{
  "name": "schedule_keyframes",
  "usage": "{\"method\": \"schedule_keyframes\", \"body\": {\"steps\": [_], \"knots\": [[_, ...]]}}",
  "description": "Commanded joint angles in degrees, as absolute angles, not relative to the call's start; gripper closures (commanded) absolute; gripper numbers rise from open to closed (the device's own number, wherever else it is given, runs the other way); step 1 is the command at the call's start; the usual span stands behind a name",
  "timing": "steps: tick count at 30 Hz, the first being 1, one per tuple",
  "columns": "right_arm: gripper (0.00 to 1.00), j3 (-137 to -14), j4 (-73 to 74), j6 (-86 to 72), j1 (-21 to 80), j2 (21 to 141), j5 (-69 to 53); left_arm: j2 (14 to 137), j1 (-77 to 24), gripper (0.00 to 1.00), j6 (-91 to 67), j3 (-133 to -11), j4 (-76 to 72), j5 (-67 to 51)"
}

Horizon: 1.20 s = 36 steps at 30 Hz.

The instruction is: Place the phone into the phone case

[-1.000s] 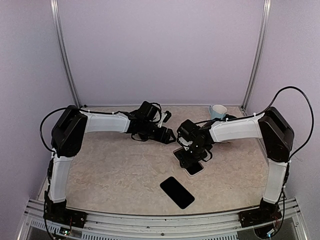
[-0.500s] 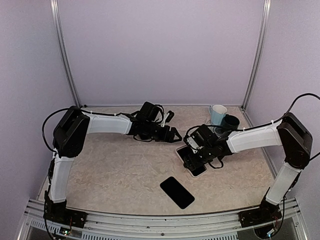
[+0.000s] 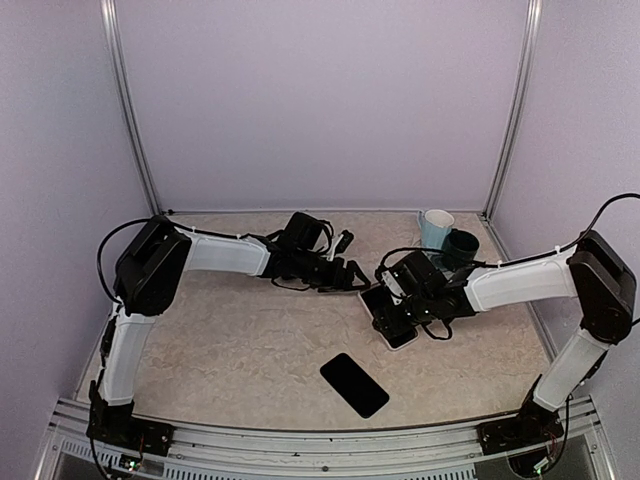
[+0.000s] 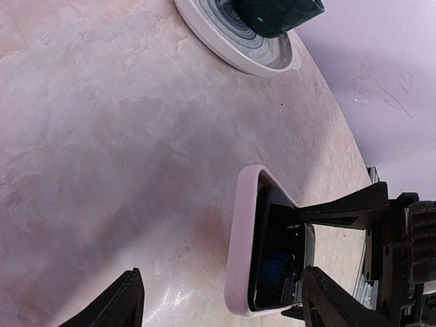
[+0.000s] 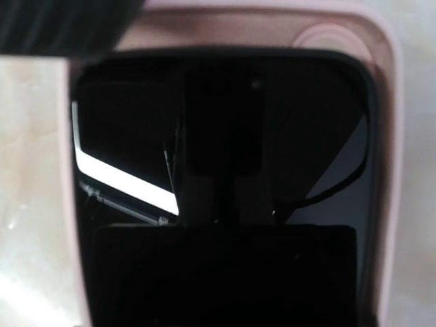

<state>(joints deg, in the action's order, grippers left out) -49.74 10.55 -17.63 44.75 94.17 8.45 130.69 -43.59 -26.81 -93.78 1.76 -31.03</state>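
1 phone (image 3: 354,385), 1 case (image 4: 239,246), 2 cups (image 3: 435,222) (image 3: 461,246), 1 plate (image 4: 225,42).

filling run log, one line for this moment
phone on table, uncased | case under right hand | left hand open beside case

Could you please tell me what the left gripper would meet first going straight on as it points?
Probably the pink rectangular phone case, lying ahead of the left gripper between its open fingers; depth is unclear.
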Motion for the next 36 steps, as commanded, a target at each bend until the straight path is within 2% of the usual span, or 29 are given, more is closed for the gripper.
{"method": "schedule_keyframes", "body": {"steps": [1,13,28,36], "knots": [[0.42,-47.9,4.0,-17.0,44.2,88.2,9.6,131.0,-44.0,0.21,-27.2,-94.0,-1.2,-32.4],[0.40,-41.2,-2.8,-14.9,41.4,83.7,4.3,127.4,-44.1,0.21,-27.0,-92.6,-2.5,-33.5],[0.40,-49.8,18.4,-24.4,34.6,93.7,11.6,123.3,-40.1,0.21,-24.3,-88.8,-0.2,-27.7],[0.32,-52.5,21.5,-24.0,34.5,97.6,10.9,118.5,-36.1,0.20,-22.9,-84.0,3.5,-21.0]]}}
